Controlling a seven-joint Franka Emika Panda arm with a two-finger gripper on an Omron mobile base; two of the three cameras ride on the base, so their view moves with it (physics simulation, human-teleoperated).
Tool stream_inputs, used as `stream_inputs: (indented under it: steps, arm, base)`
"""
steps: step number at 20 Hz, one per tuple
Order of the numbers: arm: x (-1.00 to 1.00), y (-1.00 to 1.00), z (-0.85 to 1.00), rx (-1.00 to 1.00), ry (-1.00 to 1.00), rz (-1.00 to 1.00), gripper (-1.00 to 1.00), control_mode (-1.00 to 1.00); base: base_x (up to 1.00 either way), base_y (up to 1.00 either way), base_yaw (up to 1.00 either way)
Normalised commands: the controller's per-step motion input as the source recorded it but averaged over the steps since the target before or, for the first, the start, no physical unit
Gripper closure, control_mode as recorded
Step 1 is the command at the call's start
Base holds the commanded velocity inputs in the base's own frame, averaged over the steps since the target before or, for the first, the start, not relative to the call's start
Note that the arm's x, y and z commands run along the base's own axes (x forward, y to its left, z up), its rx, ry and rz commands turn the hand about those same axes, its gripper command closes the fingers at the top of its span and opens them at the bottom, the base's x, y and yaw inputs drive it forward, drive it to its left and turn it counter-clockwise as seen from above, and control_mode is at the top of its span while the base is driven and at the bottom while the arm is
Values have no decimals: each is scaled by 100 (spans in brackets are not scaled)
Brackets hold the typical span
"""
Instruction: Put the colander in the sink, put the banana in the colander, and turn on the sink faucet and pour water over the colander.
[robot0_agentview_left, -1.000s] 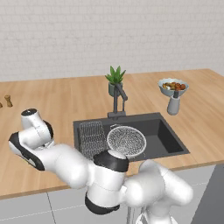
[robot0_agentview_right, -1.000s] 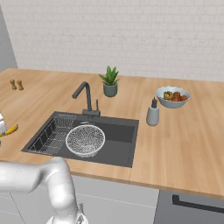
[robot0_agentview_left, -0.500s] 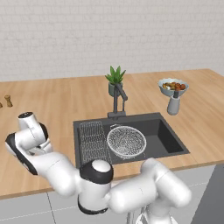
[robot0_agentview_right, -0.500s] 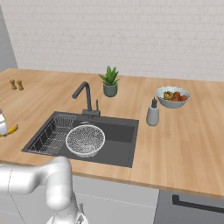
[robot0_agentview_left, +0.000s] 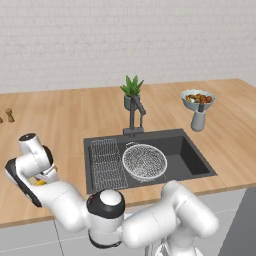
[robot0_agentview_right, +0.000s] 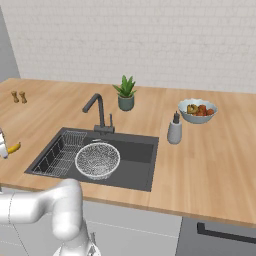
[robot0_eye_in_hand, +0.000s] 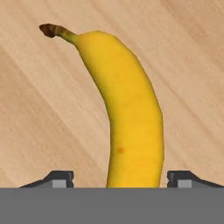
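The yellow banana (robot0_eye_in_hand: 127, 109) lies on the wooden counter left of the sink (robot0_agentview_left: 192, 152), its brown stem pointing away from the hand. My gripper (robot0_eye_in_hand: 122, 177) is right over it, open, with one fingertip (robot0_eye_in_hand: 61, 177) on each side and a gap to the fruit on both. In the base views a bit of the banana (robot0_agentview_left: 40, 182) (robot0_agentview_right: 14, 148) peeks out beside the white hand. The silver mesh colander (robot0_agentview_left: 145, 161) (robot0_agentview_right: 97, 160) stands in the dark sink (robot0_agentview_right: 137, 167) below the faucet (robot0_agentview_left: 135, 112) (robot0_agentview_right: 97, 112). No water is running.
A wire rack (robot0_agentview_left: 106, 159) fills the sink's left side. Behind the faucet stands a potted plant (robot0_agentview_left: 131, 90). A soap bottle (robot0_agentview_left: 199, 120) and a white fruit bowl (robot0_agentview_left: 198, 99) sit right of the sink. Two small shakers (robot0_agentview_right: 19, 96) stand at the far left.
The arm has folded lower, and the hand has settled a little further down onto the counter left of the sink. Colander, faucet and banana have not moved.
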Motion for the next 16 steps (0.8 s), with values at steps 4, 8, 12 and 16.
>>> stream_inputs:
  steps: [4,8,12,16]
  arm:
    - [0,0,-59,0,-8,-6,100,-100]
    - [-2,-3,-55,0,-15,-8,100,-100]
    - [-3,-14,-50,2,-19,-9,100,-100]
    - [-2,-5,-6,3,-18,-4,100,-100]
  base:
    - [0,0,0]
    - [0,0,0]
    - [0,0,0]
    - [0,0,0]
